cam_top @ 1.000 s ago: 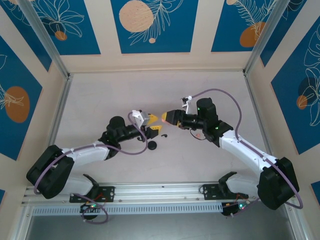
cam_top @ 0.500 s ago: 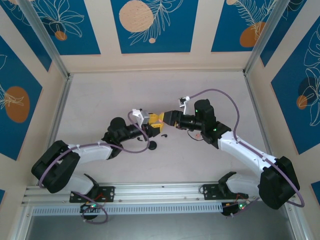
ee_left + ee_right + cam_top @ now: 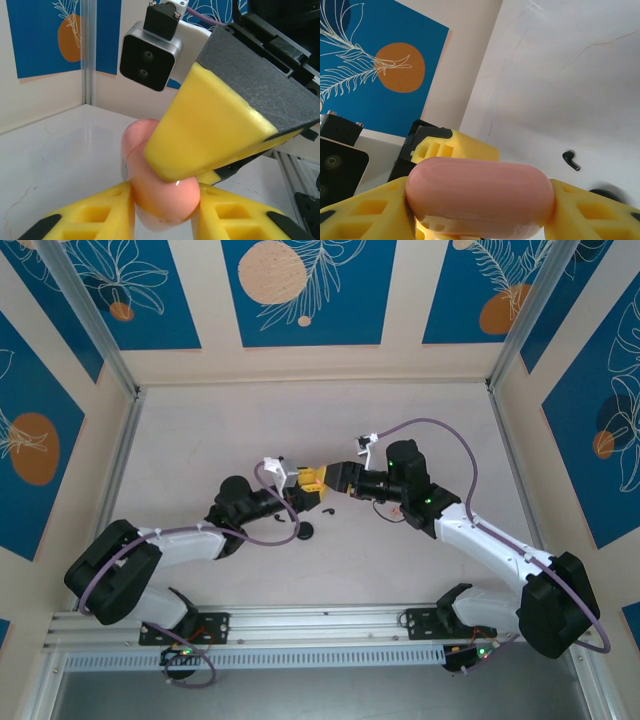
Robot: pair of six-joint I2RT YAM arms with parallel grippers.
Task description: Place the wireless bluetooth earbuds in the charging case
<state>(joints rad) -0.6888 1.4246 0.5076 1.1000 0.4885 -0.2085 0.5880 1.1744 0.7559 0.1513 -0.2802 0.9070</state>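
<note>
our left gripper [image 3: 164, 212] and right gripper [image 3: 480, 212] both pinch the pink charging case [image 3: 480, 187] between yellow fingers [image 3: 587, 210] above mid-table [image 3: 400, 420]. two black earbuds lie on the table, outside it.

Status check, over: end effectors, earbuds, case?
Left end effector and right end effector both shut on glossy pink pill-shaped charging case. Two small black earbuds loose on white table. Nothing blocking.

I count | left gripper [image 3: 162, 215] + right gripper [image 3: 480, 202] = 2 | pink case [image 3: 480, 190] 1 | black earbuds 2 | black round piece [image 3: 304, 531] 1
</note>
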